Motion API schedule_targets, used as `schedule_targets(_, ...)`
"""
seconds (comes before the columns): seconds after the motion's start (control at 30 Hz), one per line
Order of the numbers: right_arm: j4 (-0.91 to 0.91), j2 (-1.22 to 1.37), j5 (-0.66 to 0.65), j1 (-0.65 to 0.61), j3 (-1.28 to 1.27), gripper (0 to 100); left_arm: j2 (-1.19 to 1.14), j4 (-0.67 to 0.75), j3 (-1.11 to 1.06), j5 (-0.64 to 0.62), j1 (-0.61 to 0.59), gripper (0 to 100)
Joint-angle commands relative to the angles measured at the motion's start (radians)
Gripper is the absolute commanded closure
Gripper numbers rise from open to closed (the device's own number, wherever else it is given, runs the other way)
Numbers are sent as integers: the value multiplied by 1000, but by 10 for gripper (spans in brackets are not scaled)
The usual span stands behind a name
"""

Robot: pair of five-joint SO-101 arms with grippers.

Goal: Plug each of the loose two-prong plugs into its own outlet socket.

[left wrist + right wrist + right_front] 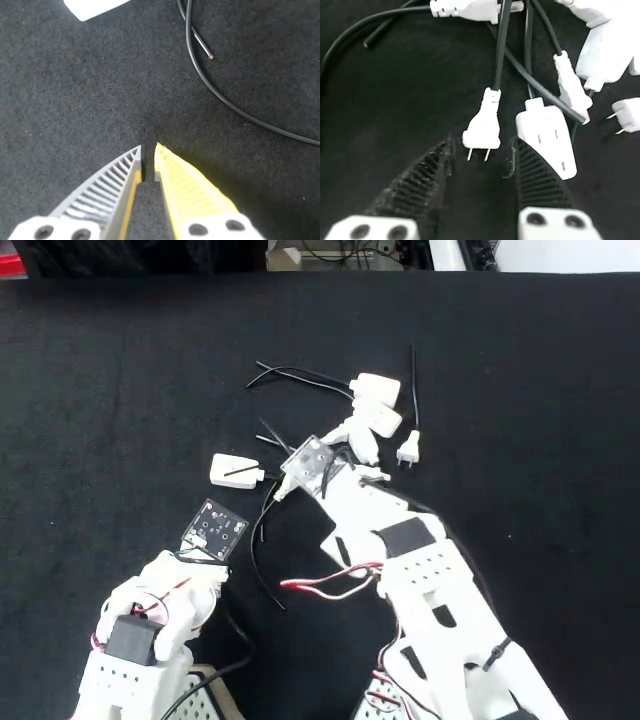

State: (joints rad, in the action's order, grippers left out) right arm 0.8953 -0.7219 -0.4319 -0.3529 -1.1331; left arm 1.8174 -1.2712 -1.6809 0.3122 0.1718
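In the right wrist view my right gripper [481, 156] is open just above the black cloth, and a white two-prong plug [482, 131] on a black cord lies between its fingertips, prongs toward the wrist. A white outlet socket [547, 136] lies against one finger. Two more plugs [572, 85] [626, 114] and further sockets [607, 47] [470, 7] lie beyond. From above, this arm reaches into the cluster of sockets [378, 405], with a loose plug [407, 450] beside it. My left gripper [148, 150] is shut on nothing over bare cloth, near a lone socket [95, 6] [237, 470].
Loose black cords [262, 550] [235, 107] curl across the black cloth between the two arms and around the sockets. The left arm [150, 625] sits at the near left edge. The cloth to the far left and right is bare.
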Motion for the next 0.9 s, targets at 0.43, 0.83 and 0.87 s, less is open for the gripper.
schedule_targets(0.43, -222, -21, 203, 313, 13, 943, 2, -5, -19, 5, 4, 942)
schedule_targets(0.83, -222, -21, 244, 319, 15, 986, -2, 330, 226, 74, -282, 942)
schedule_targets(0.87, -222, -21, 244, 319, 15, 986, -3, 359, 249, -31, -306, 938)
